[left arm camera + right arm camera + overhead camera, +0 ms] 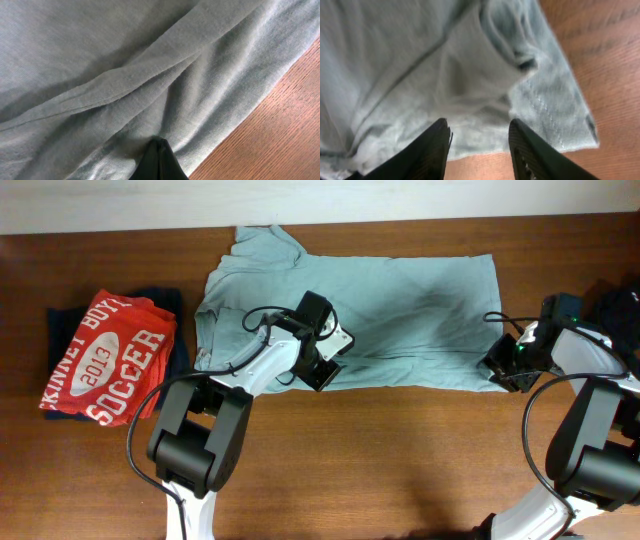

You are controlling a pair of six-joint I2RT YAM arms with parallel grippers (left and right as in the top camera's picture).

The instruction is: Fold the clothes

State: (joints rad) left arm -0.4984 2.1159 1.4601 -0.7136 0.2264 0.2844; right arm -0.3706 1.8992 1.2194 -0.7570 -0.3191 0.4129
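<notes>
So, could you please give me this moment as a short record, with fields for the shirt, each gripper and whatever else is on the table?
t-shirt: pale grey-blue, spread flat on the table, creased along its near edge
left gripper: shut, apparently pinching the near edge, with creases running to its tips
right gripper: open, with its fingers over the near edge beside the right near corner, holding nothing
red t-shirt: folded, at far left, lying on a dark garment
</notes>
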